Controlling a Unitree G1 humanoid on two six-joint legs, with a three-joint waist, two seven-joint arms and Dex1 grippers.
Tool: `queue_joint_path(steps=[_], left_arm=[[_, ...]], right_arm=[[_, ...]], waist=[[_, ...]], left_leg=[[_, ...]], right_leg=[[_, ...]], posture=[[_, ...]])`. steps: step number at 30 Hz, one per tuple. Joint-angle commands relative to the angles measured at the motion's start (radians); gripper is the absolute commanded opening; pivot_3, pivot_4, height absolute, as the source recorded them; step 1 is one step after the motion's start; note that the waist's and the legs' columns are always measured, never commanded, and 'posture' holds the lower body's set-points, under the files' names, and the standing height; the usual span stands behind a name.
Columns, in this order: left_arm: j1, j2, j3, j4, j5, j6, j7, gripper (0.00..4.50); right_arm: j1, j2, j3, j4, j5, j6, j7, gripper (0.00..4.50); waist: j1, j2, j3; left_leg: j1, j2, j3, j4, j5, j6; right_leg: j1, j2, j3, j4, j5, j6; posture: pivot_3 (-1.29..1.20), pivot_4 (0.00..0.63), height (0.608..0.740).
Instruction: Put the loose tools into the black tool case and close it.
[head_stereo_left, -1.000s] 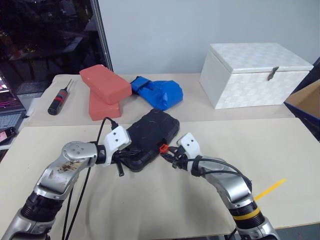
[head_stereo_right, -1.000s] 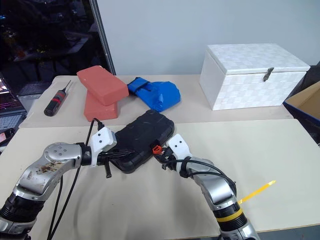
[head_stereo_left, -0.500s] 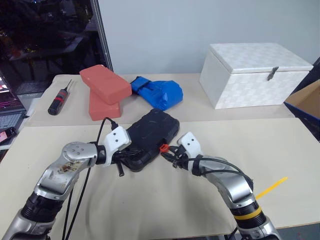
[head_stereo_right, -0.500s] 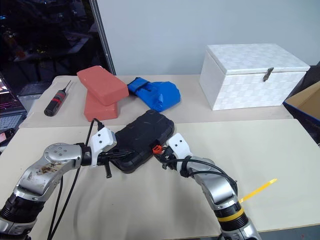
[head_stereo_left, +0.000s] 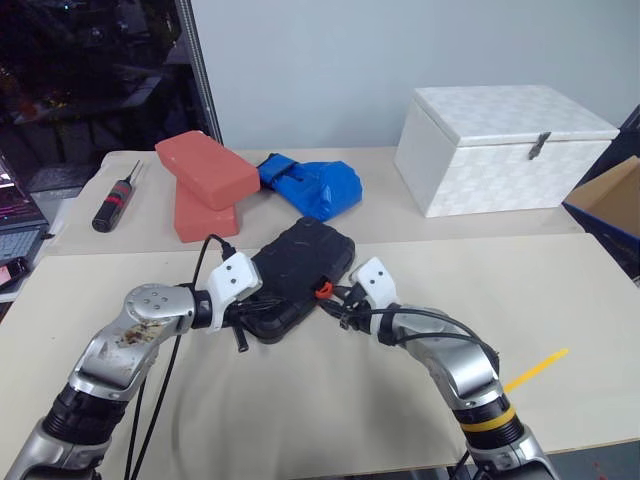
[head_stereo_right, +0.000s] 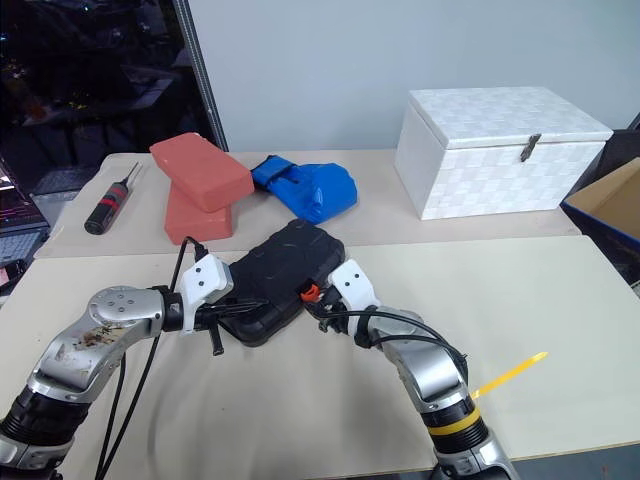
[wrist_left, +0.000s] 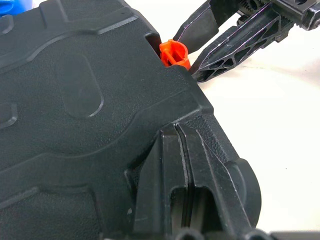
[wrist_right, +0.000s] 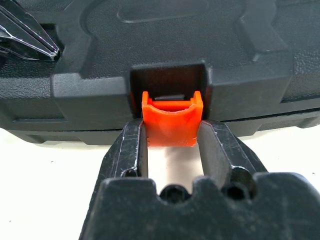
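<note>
Two grippers work the closed black tool case (head_stereo_left: 300, 277) on the table (head_stereo_left: 560, 290); the left gripper (head_stereo_left: 243, 318), clenched, braces its near corner; the right gripper (wrist_right: 172, 137) pinches the orange latch (wrist_right: 172, 122), apparently to fasten it.

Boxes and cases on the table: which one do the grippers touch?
The flat black plastic tool case with the orange latch, gripped by the right gripper. The white box stands untouched behind.

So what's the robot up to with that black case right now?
The black tool case lies lid-down on the table, a loose screwdriver in sight. The right gripper is shut on its orange latch, one finger on each side. The left gripper is shut, pressed against the case's near corner.
</note>
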Motion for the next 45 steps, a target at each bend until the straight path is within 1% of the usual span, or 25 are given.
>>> queue_joint_path(steps=[1,4,9,12,15,17,18,19,22,23,26,30,33,39,42,45], left_arm=[[0.065,-0.002,-0.09,0.055,0.042,0.042,-0.008,0.0],[0.064,-0.003,-0.087,0.059,0.042,0.042,-0.007,0.0],[0.072,-0.002,-0.082,0.055,0.041,0.045,-0.004,0.0],[0.076,-0.005,-0.082,0.054,0.042,0.045,-0.002,0.0],[0.075,-0.011,-0.084,0.056,0.043,0.044,0.0,0.0],[0.075,-0.011,-0.085,0.056,0.042,0.043,0.001,0.0],[0.075,-0.011,-0.086,0.056,0.042,0.042,0.001,0.0],[0.076,-0.011,-0.086,0.057,0.042,0.042,0.001,0.0],[0.075,-0.014,-0.089,0.055,0.042,0.043,0.004,0.0],[0.075,-0.016,-0.09,0.054,0.042,0.044,0.005,0.0],[0.076,-0.018,-0.091,0.051,0.043,0.044,0.006,0.0],[0.084,-0.017,-0.088,0.045,0.041,0.048,0.012,0.0],[0.09,-0.018,-0.088,0.041,0.039,0.05,0.017,0.0],[0.097,-0.023,-0.084,0.037,0.036,0.061,0.029,0.0],[0.096,-0.025,-0.084,0.037,0.037,0.063,0.03,0.0],[0.095,-0.025,-0.084,0.04,0.038,0.064,0.031,0.0]], right_arm=[[-0.055,0.024,0.002,-0.007,0.021,-0.033,0.025,2.41],[-0.044,0.009,-0.009,-0.033,0.018,-0.017,0.024,3.38],[0.013,-0.051,-0.064,-0.139,0.052,0.071,0.024,3.38],[0.04,-0.073,-0.083,-0.184,0.07,0.116,0.018,3.38],[0.051,-0.06,-0.098,-0.199,0.108,0.145,0.022,2.67],[0.036,-0.04,-0.096,-0.179,0.113,0.144,0.009,2.01],[0.026,-0.034,-0.088,-0.162,0.109,0.138,0.007,1.52],[0.016,-0.026,-0.08,-0.145,0.102,0.132,0.004,1.32],[-0.03,0.011,-0.048,-0.064,0.073,0.098,-0.004,0.27],[-0.05,0.029,-0.038,-0.03,0.065,0.083,-0.009,0.06],[-0.072,0.05,-0.021,0.012,0.057,0.058,-0.007,0.06],[-0.058,0.056,-0.025,0.012,0.055,0.03,-0.004,0.06],[-0.027,0.045,-0.037,-0.011,0.061,0.01,0.004,0.06],[0.038,0.048,-0.105,-0.065,0.119,-0.002,0.009,0.06],[0.043,0.058,-0.116,-0.066,0.125,-0.031,0.009,0.06],[0.032,0.073,-0.123,-0.067,0.141,-0.049,0.007,0.06]], waist=[[-0.002,0.0,0.0],[-0.001,0.0,0.0],[0.002,0.001,-0.001],[0.004,0.001,-0.001],[0.004,0.001,-0.001],[0.004,0.001,-0.001],[0.004,0.001,-0.001],[0.004,0.001,-0.001],[0.004,0.001,-0.001],[0.003,0.001,-0.001],[-0.002,0.0,-0.001],[-0.003,0.001,-0.001],[-0.002,0.001,-0.001],[0.002,0.003,-0.002],[0.003,0.003,-0.002],[0.003,0.003,-0.002]], left_leg=[[0.001,0.0,0.0,0.0,0.0,0.0],[0.004,0.0,0.0,0.0,0.0,0.0],[0.004,0.0,0.0,-0.004,0.0,0.0],[0.004,0.0,0.0,-0.006,0.0,0.0],[0.003,0.0,0.0,-0.006,0.0,0.0],[0.004,0.0,0.0,-0.006,0.0,0.0],[0.004,0.0,0.0,-0.006,0.0,0.0],[0.004,0.0,0.0,-0.006,0.0,0.0],[0.004,0.0,0.0,-0.006,0.0,0.0],[0.005,0.0,0.0,-0.006,0.0,0.0],[0.008,0.0,0.0,-0.006,0.0,0.0],[0.013,0.001,-0.002,-0.006,0.0,0.0],[0.013,0.001,-0.003,-0.006,0.0,0.0],[0.012,0.0,-0.001,-0.008,-0.001,-0.001],[0.011,0.0,0.0,-0.008,-0.002,-0.002],[0.011,0.0,0.0,-0.008,-0.003,-0.002]], right_leg=[[0.001,0.0,0.0,0.0,0.0,0.0],[0.002,0.0,0.0,0.0,0.0,0.0],[0.002,0.0,0.0,0.0,-0.001,-0.001],[0.002,0.0,0.0,-0.001,0.0,0.001],[0.002,-0.001,0.0,-0.001,-0.001,0.001],[0.002,-0.001,0.0,-0.001,-0.002,0.0],[0.002,-0.001,0.0,-0.001,-0.003,-0.002],[0.002,-0.001,0.0,-0.001,-0.003,-0.002],[0.002,-0.001,0.0,-0.001,-0.003,-0.002],[0.002,-0.001,0.0,-0.001,-0.003,-0.002],[0.004,-0.001,0.0,-0.001,-0.003,-0.002],[0.006,0.0,0.0,-0.001,-0.003,-0.002],[0.005,0.0,0.0,-0.001,-0.003,-0.002],[0.005,-0.001,0.001,-0.001,-0.003,-0.002],[0.005,-0.001,0.001,-0.001,-0.002,0.0],[0.005,-0.001,0.001,-0.001,-0.003,-0.001]], posture=[[0.0,0.15,0.74],[0.0,0.15,0.74],[0.0,0.15,0.74],[0.0,0.15,0.74],[0.0,0.15,0.74],[0.0,0.15,0.74],[0.0,0.15,0.74],[0.0,0.15,0.74],[0.0,0.15,0.74],[0.0,0.15,0.74],[0.0,0.15,0.74],[0.0,0.15,0.74],[0.0,0.15,0.74],[0.0,0.15,0.74],[0.0,0.15,0.74],[0.0,0.15,0.74]])
